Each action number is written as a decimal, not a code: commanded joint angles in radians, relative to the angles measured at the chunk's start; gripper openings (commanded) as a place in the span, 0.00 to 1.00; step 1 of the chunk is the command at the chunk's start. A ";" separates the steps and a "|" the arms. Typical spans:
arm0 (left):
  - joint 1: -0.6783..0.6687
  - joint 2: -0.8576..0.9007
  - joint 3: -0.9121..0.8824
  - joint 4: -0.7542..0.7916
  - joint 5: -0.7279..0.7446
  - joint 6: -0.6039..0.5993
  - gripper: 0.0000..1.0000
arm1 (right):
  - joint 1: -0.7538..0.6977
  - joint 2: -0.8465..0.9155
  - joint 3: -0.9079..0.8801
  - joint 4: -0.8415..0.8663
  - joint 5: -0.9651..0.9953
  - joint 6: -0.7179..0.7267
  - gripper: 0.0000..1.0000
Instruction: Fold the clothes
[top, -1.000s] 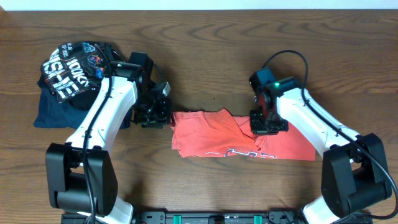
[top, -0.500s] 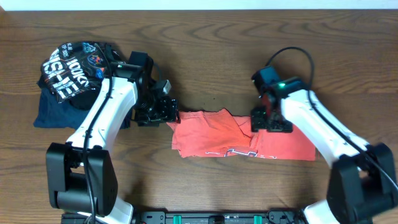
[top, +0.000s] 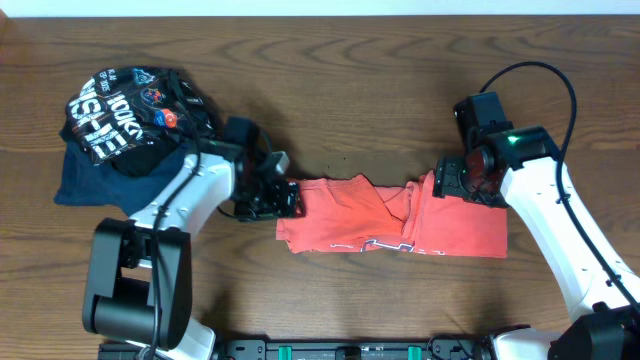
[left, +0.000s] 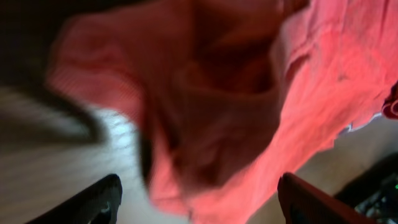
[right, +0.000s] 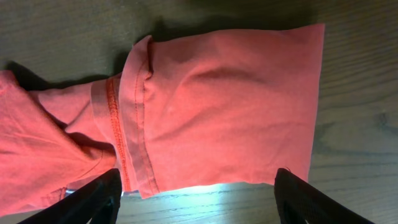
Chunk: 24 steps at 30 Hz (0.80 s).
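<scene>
At the far-left corner of the brown wooden worktop (top: 330, 60): a crumpled black garment with white lettering (top: 112, 108) piled on a plain navy blue garment (top: 80, 185). Just right of that pile, the left gripper (top: 277, 198) sits at the left end of the orange-red short-sleeved cotton T-shirt (top: 340, 215). The left wrist view is blurred, with cloth filling most of the frame. Both fingertips (left: 96, 198) show at the bottom and are spread wide, so the jaws are apart with nothing pinched. Can't tell whether they touch the fabric. The T-shirt lies mid-worktop, slightly right of centre and toward the near edge. It's bunched into a wide rumpled band, with a sliver of the white dark-outlined lettering (top: 385, 244) showing along its near edge. The left half is creased and doubled over; the right half is flatter. The right gripper (top: 462, 182) is over the far edge of the T-shirt's right part. In the right wrist view the fingertips (right: 93, 198) are wide apart, so the jaws are open with nothing between them. A stitched hem (right: 121, 134) runs across the flat orange-red panel there, and bare wood shows right of the cloth edge.
</scene>
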<state>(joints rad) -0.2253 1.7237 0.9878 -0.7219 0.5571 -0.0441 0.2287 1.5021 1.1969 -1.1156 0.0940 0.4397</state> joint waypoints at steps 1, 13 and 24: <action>-0.040 -0.005 -0.056 0.063 0.041 0.004 0.82 | -0.013 -0.011 0.016 -0.003 0.014 -0.003 0.75; -0.107 -0.005 -0.094 0.164 0.061 -0.039 0.10 | -0.013 -0.012 0.016 -0.023 0.014 -0.011 0.74; 0.140 -0.126 0.091 -0.090 -0.121 0.003 0.06 | -0.072 -0.012 0.016 -0.044 0.037 -0.029 0.74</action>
<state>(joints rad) -0.1612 1.6592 0.9848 -0.7757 0.5385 -0.0753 0.1917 1.5021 1.1969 -1.1538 0.1062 0.4328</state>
